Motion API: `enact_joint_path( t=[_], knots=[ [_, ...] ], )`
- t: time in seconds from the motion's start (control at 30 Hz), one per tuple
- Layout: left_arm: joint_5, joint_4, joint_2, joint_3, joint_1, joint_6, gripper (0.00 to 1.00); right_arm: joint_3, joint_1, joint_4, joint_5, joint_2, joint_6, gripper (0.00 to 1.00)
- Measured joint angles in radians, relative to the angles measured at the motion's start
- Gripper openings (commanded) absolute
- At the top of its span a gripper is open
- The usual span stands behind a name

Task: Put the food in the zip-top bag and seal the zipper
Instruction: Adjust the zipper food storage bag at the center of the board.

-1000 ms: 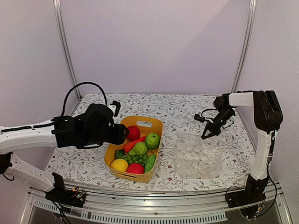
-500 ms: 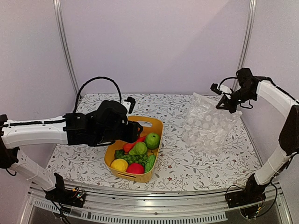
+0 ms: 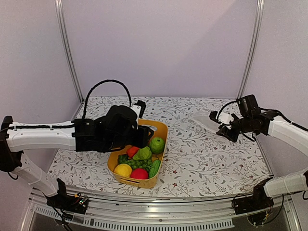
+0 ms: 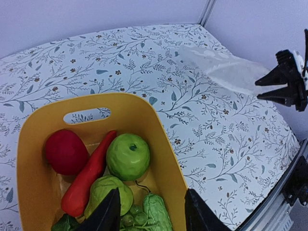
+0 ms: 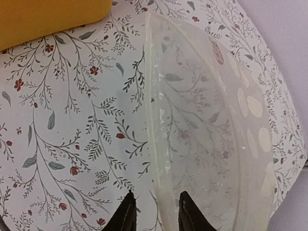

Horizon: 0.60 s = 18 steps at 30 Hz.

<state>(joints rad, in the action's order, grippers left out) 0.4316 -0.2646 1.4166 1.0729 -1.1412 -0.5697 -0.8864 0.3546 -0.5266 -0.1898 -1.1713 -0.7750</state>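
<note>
A: Progress?
B: None. All the food [image 4: 127,156] lies in the yellow basket [image 4: 144,103], lower left. The zip-top bag [image 5: 207,134], right half of the frame, looks empty.
A: Grippers?
B: Left gripper [image 4: 151,211] open, empty, above the basket. Right gripper [image 5: 156,211] narrowly parted astride the bag's edge, not visibly pinching.
</note>
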Motion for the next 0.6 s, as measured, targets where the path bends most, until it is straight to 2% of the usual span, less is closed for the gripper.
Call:
enact_joint_path(
  t=[0.13, 0.3, 0.43, 0.6],
  knots=[
    [0.004, 0.014, 0.0, 0.002, -0.001, 0.0, 0.45, 0.044, 0.036, -0.091, -0.043, -0.051, 0.038, 0.39],
    [0.021, 0.022, 0.0, 0.002, -0.002, -0.001, 0.45, -0.013, 0.038, -0.115, -0.094, 0.04, 0.073, 0.4],
    [0.033, 0.059, 0.0, -0.006, -0.002, -0.01, 0.46, 0.017, 0.038, -0.04, -0.074, 0.11, 0.063, 0.4],
    [0.041, 0.077, 0.0, -0.019, -0.002, -0.018, 0.46, 0.177, 0.038, 0.092, 0.043, 0.065, 0.003, 0.4]
  ],
)
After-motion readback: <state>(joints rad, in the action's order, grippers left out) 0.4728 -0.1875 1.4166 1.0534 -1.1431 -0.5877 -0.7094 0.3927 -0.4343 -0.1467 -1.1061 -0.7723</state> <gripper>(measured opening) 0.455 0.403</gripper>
